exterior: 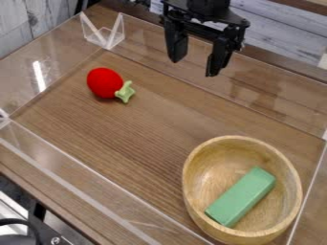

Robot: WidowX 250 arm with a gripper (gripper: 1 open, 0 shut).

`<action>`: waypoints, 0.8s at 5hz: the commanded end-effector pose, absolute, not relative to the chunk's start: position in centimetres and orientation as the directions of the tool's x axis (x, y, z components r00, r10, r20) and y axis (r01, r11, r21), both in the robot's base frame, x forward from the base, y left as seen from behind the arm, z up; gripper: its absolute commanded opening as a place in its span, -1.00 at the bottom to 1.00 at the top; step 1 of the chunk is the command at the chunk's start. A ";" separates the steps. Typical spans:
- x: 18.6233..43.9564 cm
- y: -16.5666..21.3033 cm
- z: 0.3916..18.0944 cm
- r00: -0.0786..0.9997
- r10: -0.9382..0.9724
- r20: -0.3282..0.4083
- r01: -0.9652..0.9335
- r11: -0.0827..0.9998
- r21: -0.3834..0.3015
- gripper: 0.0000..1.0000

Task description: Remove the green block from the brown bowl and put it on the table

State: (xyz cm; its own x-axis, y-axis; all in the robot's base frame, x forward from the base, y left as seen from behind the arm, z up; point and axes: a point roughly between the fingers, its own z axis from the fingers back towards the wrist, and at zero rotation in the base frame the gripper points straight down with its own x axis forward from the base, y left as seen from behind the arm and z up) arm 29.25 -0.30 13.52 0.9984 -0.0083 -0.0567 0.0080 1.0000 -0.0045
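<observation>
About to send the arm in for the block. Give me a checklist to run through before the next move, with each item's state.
1. Tool open: ok.
2. Tool holding nothing: ok.
3. Green block lying in the brown bowl, top uncovered: ok.
4. Tool above the block: not ok, it hangs at the far end of the table.
5. Bare table free for set-down: ok; the red toy sits well away from the bowl.

Pale grey-white planks run behind the scene from 12 to 2 o'clock. Low clear plastic walls glint with soft reflections. At 7 o'clock, beyond the near wall, lies a dark, indistinct area.
</observation>
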 end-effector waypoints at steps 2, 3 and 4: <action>25.8 -3.7 11.7 0.993 -0.050 -0.106 0.047 0.998 -0.031 1.00; 25.0 -6.3 11.9 0.984 -0.155 -0.090 0.151 0.987 -0.047 1.00; 24.7 -7.5 12.3 0.975 -0.208 -0.080 0.204 0.978 -0.052 1.00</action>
